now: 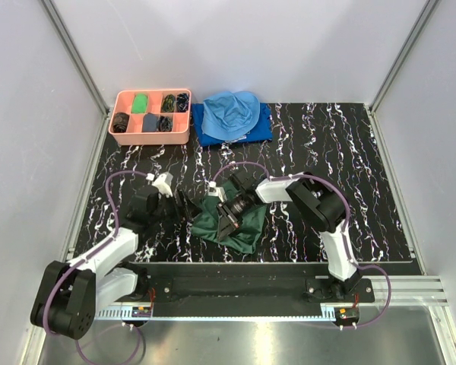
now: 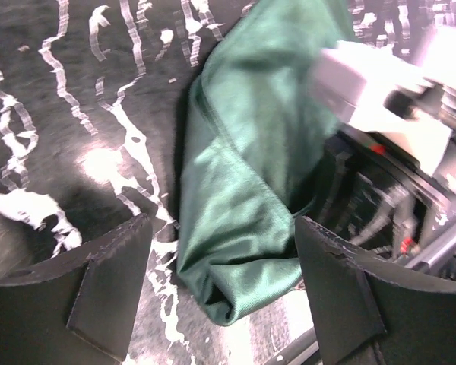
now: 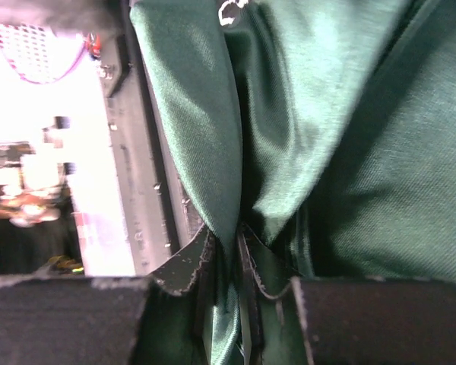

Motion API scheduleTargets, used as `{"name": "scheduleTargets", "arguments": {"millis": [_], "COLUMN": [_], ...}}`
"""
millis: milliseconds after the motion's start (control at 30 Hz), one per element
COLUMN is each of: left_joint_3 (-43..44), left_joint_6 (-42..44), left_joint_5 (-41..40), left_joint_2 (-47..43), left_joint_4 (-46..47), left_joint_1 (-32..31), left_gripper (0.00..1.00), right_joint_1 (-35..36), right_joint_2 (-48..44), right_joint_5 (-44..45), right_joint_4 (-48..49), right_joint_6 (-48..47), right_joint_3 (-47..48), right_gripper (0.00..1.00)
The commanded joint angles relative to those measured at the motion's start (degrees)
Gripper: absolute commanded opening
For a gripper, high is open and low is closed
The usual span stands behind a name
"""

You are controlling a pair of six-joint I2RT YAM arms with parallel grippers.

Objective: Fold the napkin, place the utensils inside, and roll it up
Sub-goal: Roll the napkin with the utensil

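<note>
The dark green napkin (image 1: 243, 224) lies bunched on the black marbled table near its front edge. My right gripper (image 1: 226, 222) is shut on a raised fold of it; in the right wrist view the two pads pinch the cloth (image 3: 349, 152) tightly at the gripper (image 3: 234, 247). My left gripper (image 1: 184, 204) stands open just left of the napkin. In the left wrist view its fingers (image 2: 106, 281) straddle the rounded lower end of the napkin (image 2: 243, 190) without touching it. The utensils are out of view.
A pink compartment tray (image 1: 118, 105) with small dark and green items sits at the back left. A light blue cloth (image 1: 232, 110) lies on a darker blue cloth (image 1: 254, 133) beside it. The metal base rail (image 1: 251, 285) runs along the front edge.
</note>
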Motion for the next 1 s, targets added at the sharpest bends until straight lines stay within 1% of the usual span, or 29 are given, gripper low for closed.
{"name": "scheduleTargets", "arguments": {"millis": [0, 33, 167, 233, 367, 533, 567, 633, 800, 900, 967], "left_joint_3": [-3.2, -3.8, -5.0, -5.4, -6.1, -7.3, -7.5, -7.8, -8.4, -8.7, -8.9], "left_joint_6": [-1.0, -1.1, -0.5, -0.4, -0.1, -0.1, -0.1, -0.2, -0.5, -0.3, -0.3], "left_joint_5": [5.9, 6.3, 7.1, 7.6, 7.4, 7.9, 7.8, 7.7, 7.9, 8.2, 8.2], "left_joint_2": [-0.4, 0.4, 1.9, 2.8, 4.8, 5.4, 5.3, 5.3, 5.6, 5.9, 6.0], "left_joint_4": [14.4, 16.2, 18.4, 19.8, 19.8, 19.8, 19.7, 19.3, 19.8, 19.8, 19.7], "left_joint_1": [-1.0, -1.3, -2.3, -3.0, -4.0, -4.3, -4.5, -4.5, -4.8, -5.1, -5.3], "left_gripper": [0.78, 0.77, 0.77, 0.75, 0.71, 0.68, 0.65, 0.61, 0.52, 0.51, 0.48], "right_joint_1": [-2.2, -2.6, -3.4, -3.8, -4.6, -5.0, -5.2, -5.2, -5.5, -5.8, -6.0], "right_joint_2": [6.1, 6.9, 10.0, 10.7, 12.5, 14.0, 14.3, 15.0, 15.8, 16.2, 16.4], "right_joint_5": [-1.8, -2.6, -4.5, -5.3, -6.7, -8.1, -8.4, -8.8, -9.4, -9.5, -9.5], "right_joint_4": [-8.1, -8.4, -10.5, -10.9, -11.8, -12.0, -12.1, -12.2, -12.4, -12.5, -12.5], "right_joint_6": [-0.9, -0.9, -0.9, -0.9, -0.9, -0.9, -0.9, 0.5, 0.7, 0.7, 0.7], "right_joint_3": [2.4, 3.5, 5.6, 6.5, 7.5, 9.0, 9.5, 9.9, 10.9, 11.2, 11.2], "right_gripper": [0.19, 0.19, 0.18, 0.18, 0.18, 0.17, 0.17, 0.17, 0.17, 0.17, 0.17]}}
